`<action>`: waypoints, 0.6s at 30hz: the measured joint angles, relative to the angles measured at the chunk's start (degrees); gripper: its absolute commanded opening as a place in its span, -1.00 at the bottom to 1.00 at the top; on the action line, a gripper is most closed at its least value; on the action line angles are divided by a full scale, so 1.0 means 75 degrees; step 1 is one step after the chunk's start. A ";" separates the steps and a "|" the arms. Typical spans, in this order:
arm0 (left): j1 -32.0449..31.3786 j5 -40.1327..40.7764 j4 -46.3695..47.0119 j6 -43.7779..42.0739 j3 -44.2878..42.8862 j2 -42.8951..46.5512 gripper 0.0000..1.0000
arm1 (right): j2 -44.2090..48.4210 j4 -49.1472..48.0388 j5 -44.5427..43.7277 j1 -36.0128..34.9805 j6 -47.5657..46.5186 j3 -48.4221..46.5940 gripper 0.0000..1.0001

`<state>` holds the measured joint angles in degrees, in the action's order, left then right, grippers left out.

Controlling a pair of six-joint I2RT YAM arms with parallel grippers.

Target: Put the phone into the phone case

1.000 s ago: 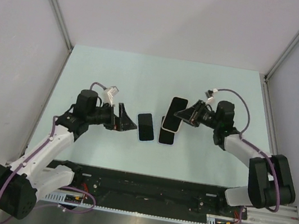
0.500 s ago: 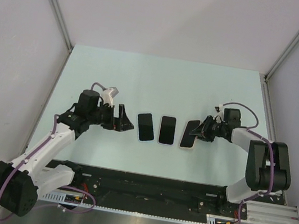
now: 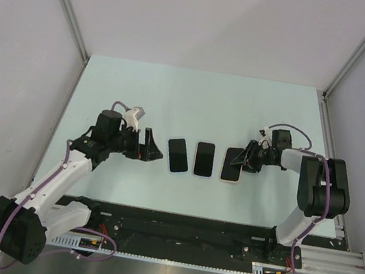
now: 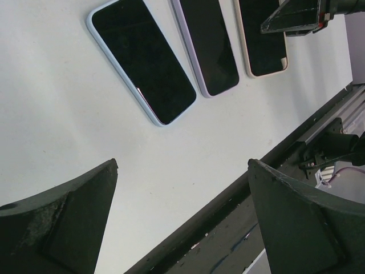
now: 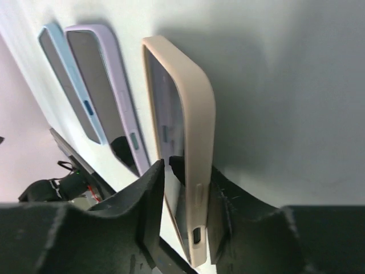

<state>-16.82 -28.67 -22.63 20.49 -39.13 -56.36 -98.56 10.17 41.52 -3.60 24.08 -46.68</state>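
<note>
Three cased phones lie in a row on the pale table. The blue-cased phone (image 3: pixel 178 155) is on the left, the lilac-cased phone (image 3: pixel 204 159) in the middle, and the beige-cased phone (image 3: pixel 232 164) on the right. My right gripper (image 3: pixel 241 159) is opening at the beige case's right long edge (image 5: pixel 191 114), one finger on the screen side and one under the back. The black phone sits inside this case. My left gripper (image 3: pixel 148 144) is open and empty, just left of the blue-cased phone (image 4: pixel 142 60), well above the table.
A black rail (image 3: pixel 175 230) runs along the table's near edge and also shows in the left wrist view (image 4: pixel 256 171). White walls close in the left, right and back sides. The lilac-cased phone (image 5: pixel 108 85) lies close beside the beige one.
My right gripper carried the beige-cased phone from above the lilac one to the right and down onto the table. The left gripper drew back slightly to the left.
</note>
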 measured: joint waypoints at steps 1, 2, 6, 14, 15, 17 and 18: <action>0.0000 0.0000 -0.0003 -0.0003 0.0000 -0.0009 1.00 | -0.0061 0.0023 -0.0038 0.0032 -0.0044 -0.0015 -0.17; 0.0000 0.0000 -0.0012 -0.0003 0.0000 -0.0035 1.00 | -0.0149 0.0061 -0.0061 0.0073 -0.0064 -0.0038 -0.17; 0.0000 0.0000 -0.0041 -0.0006 0.0000 -0.0067 1.00 | -0.0201 0.0251 -0.0163 0.0178 -0.0114 -0.0233 -0.15; 0.0000 0.0009 -0.0064 -0.0003 0.0000 -0.0064 1.00 | 0.0169 0.1288 -0.1722 0.0108 -0.0291 -0.0839 -0.08; 0.0000 0.0009 -0.0067 -0.0003 0.0000 -0.0064 0.99 | 0.0259 0.1384 -0.1897 0.0093 -0.0289 -0.0909 -0.10; 0.0000 0.0012 -0.0067 -0.0006 0.0000 -0.0064 1.00 | 0.0495 0.1515 -0.2317 -0.0032 -0.0274 -0.1058 -0.28; 0.0000 0.0012 -0.0070 -0.0003 0.0000 -0.0064 1.00 | 0.0618 0.1533 -0.2477 -0.0140 -0.0242 -0.1110 -0.37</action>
<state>-16.82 -28.58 -23.16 20.47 -39.13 -56.84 -93.93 21.67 22.94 -4.64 22.26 -55.00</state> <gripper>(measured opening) 0.996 0.420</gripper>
